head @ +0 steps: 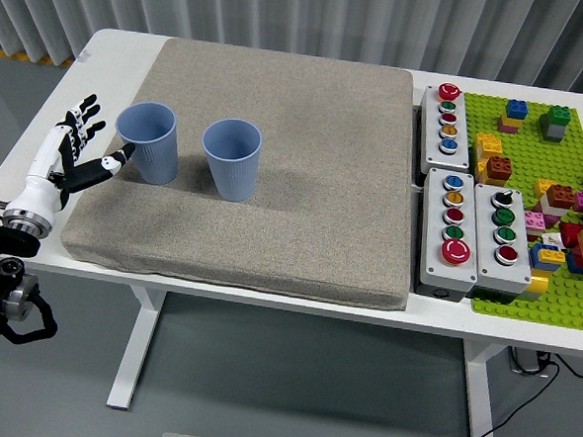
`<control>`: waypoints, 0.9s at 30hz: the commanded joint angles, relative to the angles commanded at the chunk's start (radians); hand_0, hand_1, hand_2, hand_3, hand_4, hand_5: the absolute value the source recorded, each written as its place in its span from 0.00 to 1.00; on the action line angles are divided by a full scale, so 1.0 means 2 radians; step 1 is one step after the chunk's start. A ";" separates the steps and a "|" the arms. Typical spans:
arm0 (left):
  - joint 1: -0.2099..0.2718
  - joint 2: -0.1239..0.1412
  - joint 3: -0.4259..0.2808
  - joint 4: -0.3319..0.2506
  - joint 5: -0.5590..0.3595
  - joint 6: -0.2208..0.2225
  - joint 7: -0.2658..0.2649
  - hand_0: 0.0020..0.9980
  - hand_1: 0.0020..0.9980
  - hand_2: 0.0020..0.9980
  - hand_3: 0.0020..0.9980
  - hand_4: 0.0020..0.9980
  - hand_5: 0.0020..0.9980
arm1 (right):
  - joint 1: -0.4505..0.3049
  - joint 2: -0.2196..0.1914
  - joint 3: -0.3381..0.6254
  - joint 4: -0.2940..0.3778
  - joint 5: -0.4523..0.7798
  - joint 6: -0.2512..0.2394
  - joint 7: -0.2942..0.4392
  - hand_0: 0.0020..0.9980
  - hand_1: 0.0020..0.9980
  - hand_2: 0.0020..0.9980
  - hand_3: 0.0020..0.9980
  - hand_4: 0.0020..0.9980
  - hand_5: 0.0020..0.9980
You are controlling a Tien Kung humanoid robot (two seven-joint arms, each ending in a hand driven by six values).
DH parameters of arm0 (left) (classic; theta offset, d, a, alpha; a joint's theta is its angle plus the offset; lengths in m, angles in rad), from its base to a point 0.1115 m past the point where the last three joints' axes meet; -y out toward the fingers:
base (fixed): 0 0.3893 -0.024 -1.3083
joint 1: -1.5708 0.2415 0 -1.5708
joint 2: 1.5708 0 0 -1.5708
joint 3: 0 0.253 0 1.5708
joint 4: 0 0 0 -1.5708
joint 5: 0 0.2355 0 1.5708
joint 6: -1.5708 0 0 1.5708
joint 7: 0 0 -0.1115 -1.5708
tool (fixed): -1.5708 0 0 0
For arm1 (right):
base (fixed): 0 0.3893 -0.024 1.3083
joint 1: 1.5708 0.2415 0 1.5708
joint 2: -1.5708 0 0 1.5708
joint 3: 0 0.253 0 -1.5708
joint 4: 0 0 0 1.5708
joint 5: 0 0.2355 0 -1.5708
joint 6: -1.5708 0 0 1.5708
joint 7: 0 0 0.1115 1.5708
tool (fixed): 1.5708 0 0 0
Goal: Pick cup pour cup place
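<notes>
Two blue ribbed cups stand upright on a grey mat (272,207). The left cup (150,143) is near the mat's left edge, and the right cup (233,159) stands close beside it. My left hand (83,148) is at the left of the left cup, fingers spread and holding nothing. Its thumb tip (125,152) reaches the cup's side; I cannot tell if it touches. I cannot see inside the cups well enough to tell their contents. The right hand is out of view.
Right of the mat sit three grey button boxes (466,229) with coloured buttons. Beyond them a green baseplate (547,175) carries several toy bricks. White table (113,59) shows along the left and near sides of the mat.
</notes>
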 joint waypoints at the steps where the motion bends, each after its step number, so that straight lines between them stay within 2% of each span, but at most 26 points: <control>1: 0.001 0.000 0.001 -0.001 0.000 -0.001 0.000 0.97 0.93 1.00 1.00 0.79 0.13 | 0.000 0.000 0.000 0.000 0.000 0.000 0.000 0.70 0.70 0.63 0.63 0.23 0.44; 2: 0.001 0.000 0.001 -0.001 -0.001 -0.001 0.000 0.97 0.93 1.00 1.00 0.88 0.24 | 0.000 0.000 0.000 0.000 0.001 0.000 0.000 0.70 0.70 0.63 0.63 0.23 0.44; 16: 0.020 0.001 0.003 -0.017 -0.004 -0.002 0.001 0.97 0.93 1.00 1.00 0.85 0.20 | -0.005 0.000 0.001 0.000 -0.006 0.001 -0.001 0.70 0.70 0.63 0.63 0.23 0.44; 27: 0.015 -0.011 0.014 -0.005 -0.002 0.005 -0.002 0.97 0.93 1.00 1.00 0.85 0.21 | -0.006 0.001 0.000 0.000 -0.007 0.002 -0.001 0.70 0.70 0.63 0.63 0.23 0.44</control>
